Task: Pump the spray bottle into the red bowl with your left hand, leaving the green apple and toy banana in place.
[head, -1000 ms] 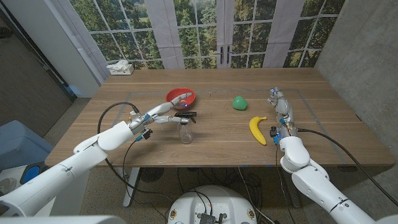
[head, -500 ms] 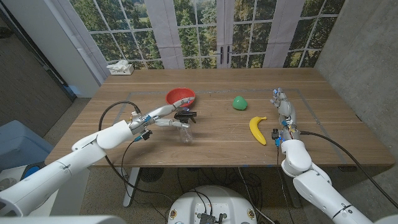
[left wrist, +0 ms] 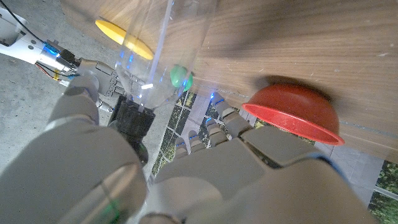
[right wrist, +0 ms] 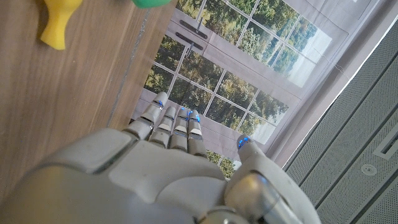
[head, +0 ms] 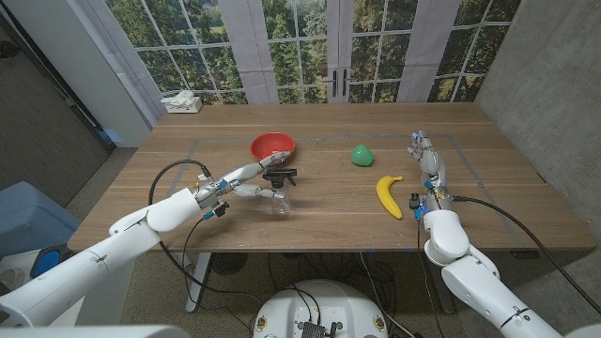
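Wooden table (head: 329,202) before tall windows. Spray bottle (head: 280,195), clear with a black head, stands near table centre, the red bowl (head: 272,145) just beyond it at 11 o'clock. Left hand (head: 246,180) reaches from 9 o'clock, fingers open and straight beside the bottle's neck; not yet gripping. Judged step: grasp forming, pumping not begun. Next move calls for closing the fingers around the bottle. Green apple (head: 362,155) at 2 o'clock and toy banana (head: 388,195) at 3 o'clock lie well apart, unobstructing. Right hand (head: 427,161) stands idle past the banana, fingers straight, together.
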Robot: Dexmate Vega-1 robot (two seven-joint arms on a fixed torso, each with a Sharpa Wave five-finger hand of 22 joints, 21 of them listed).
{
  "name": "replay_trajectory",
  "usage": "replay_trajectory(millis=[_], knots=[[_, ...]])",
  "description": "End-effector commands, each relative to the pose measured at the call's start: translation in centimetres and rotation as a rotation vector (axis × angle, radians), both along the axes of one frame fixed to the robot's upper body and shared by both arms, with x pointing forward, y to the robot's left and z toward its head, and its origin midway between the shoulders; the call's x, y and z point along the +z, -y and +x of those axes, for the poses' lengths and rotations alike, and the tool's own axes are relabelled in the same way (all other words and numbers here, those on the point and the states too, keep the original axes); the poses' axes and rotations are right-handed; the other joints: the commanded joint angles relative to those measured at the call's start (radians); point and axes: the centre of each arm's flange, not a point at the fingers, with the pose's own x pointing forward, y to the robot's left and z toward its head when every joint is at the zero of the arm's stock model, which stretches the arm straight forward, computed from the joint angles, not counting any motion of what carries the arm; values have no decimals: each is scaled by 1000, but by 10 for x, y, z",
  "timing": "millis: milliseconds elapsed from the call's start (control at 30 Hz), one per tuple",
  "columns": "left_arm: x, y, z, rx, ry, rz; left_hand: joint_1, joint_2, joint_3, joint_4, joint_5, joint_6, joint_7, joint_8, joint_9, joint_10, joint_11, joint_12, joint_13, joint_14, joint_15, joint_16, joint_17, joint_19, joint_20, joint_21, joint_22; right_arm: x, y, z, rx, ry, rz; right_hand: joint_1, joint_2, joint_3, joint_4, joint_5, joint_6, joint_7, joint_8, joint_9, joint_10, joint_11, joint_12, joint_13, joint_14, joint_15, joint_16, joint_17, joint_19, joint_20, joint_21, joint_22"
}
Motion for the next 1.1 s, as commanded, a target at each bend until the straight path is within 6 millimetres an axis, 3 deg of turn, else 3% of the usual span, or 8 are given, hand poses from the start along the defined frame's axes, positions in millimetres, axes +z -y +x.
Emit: replay_trajectory(millis=[33,200,300,433,600,800,933,1100], knots=[[-10,10,14,-65,-48,-45,19,-2,-3,1,8,7,-3,6,2,15,-6,4,3,11,-105,3,1,12,-92,5,3,-2,-1,-2,-28,16,-12,-3,3,-3,1,-1,8,7,6,1,5,4,6,1,11,0,8,2,12,-3,-6,6],[-6,19,19,-132,-109,-77,45,6,-5,4,10,22,-16,10,2,25,-4,4,3,14,-101,-1,1,12,-88,2,3,-1,1,-5,-43,24,-14,-3,3,-3,0,-1,12,7,7,1,8,4,7,0,15,1,9,1,16,-3,-8,6],[-4,24,24,-181,-193,-92,106,60,18,11,-6,53,-31,20,2,42,3,2,3,24,-96,-4,2,12,-80,-1,4,2,0,-8,-63,28,-30,-4,2,-4,-1,-1,14,7,8,1,10,4,8,0,16,0,9,1,18,-2,-9,6],[-3,29,26,-207,-239,-78,228,137,71,4,-86,120,-46,37,3,110,15,10,3,72,-82,-2,0,12,-57,-4,4,1,0,-10,-81,25,-32,-5,1,-5,-1,-1,13,6,8,1,11,4,8,0,17,1,9,1,19,-2,-11,6],[-3,35,30,-259,-361,-81,315,179,103,3,-155,186,-67,46,2,183,29,19,5,130,-69,2,0,14,-13,-3,5,-1,2,-11,-92,20,-38,-8,1,-6,0,-1,17,5,9,1,13,3,8,0,21,-1,11,1,23,-1,-13,6],[0,39,33,-304,-450,-100,428,244,153,-3,-176,312,-62,67,7,230,43,17,8,179,-46,0,0,11,29,-2,5,-3,3,-14,-106,20,-40,-9,2,-4,0,0,17,4,8,1,17,2,9,0,26,-1,11,-2,28,-1,-16,6],[-2,40,35,-322,-509,-146,517,287,190,-10,-171,374,-64,71,9,299,40,30,12,261,-103,13,3,54,36,13,7,-4,4,-17,-119,24,-38,-9,2,-3,0,0,17,4,8,1,17,1,9,0,29,0,10,-3,30,0,-17,6],[-4,43,37,-347,-557,-211,652,366,266,-5,-168,384,-64,39,9,406,27,51,20,509,-202,81,26,124,46,42,19,-5,5,-18,-127,20,-44,-12,1,-4,1,0,18,3,8,1,18,1,9,0,31,1,11,-4,34,-1,-19,6]])
